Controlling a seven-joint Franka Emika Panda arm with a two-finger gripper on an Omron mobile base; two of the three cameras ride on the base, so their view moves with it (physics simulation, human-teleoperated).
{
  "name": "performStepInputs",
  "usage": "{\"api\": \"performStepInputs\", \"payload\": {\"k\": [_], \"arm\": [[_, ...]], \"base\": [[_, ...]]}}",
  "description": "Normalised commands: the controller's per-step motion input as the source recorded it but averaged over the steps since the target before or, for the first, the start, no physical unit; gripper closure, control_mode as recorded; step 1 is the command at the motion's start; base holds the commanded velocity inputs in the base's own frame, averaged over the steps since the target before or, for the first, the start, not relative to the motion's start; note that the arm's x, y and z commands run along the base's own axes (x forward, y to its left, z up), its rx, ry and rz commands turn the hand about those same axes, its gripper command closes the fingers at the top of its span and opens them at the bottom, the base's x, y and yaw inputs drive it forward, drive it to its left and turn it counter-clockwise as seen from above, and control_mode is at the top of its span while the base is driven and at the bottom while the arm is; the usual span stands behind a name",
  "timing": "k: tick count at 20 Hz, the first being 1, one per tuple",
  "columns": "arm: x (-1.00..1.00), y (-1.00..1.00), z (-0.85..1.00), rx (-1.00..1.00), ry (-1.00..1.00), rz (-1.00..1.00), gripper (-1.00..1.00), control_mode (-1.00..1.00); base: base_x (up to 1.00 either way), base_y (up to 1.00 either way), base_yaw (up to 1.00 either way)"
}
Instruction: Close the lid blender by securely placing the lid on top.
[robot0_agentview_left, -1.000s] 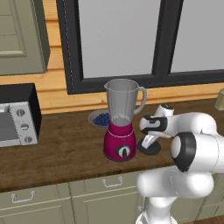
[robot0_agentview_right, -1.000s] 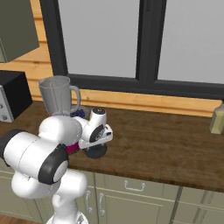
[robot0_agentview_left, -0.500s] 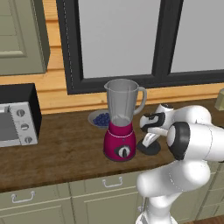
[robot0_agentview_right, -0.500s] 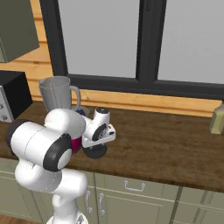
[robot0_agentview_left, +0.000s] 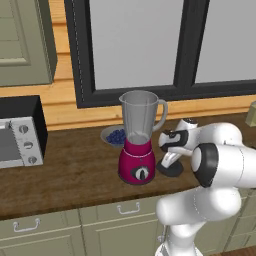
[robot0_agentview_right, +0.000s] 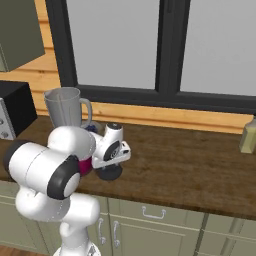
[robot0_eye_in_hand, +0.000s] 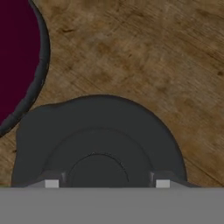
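Reaching down beside the blender (robot0_agentview_left: 137, 145), the fingers (robot0_eye_in_hand: 51, 183) straddle the knob of the lid (robot0_eye_in_hand: 98, 140) lying flat on the tabletop (robot0_agentview_left: 75, 175), seemingly spread, not yet pinching.

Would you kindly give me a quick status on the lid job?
Claw low over lid, tips astride knob, grip unconfirmed. Lid flat on counter beside blender. Jar top open, path looks free.

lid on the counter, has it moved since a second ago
No. The lid lies on the counter just beside the blender base, as before. The arm's elbow has swung, but the gripper remains right over it.
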Motion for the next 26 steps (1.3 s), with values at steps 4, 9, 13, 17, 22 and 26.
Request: {"api": "performStepInputs", "payload": {"k": [4,9,13,17,22,26], "arm": [[-0.38,0.16,0.0,0.0,0.0,0.0,1.0,-1.0],[-0.27,0.06,0.02,0.01,0.04,0.0,1.0,-1.0],[-0.1,0.0,0.88,0.04,0.0,0.0,1.0,-1.0],[-0.06,0.0,1.0,0.0,0.0,-0.05,1.0,-1.0],[-0.14,0.11,1.0,0.0,-0.02,-0.07,1.0,-1.0],[-0.25,0.15,1.0,0.0,0.0,-0.04,1.0,-1.0]], "base": [[0.0,0.0,0.0],[0.0,0.0,0.0],[0.0,0.0,0.0],[0.0,0.0,0.0],[0.0,0.0,0.0],[0.0,0.0,0.0]]}}
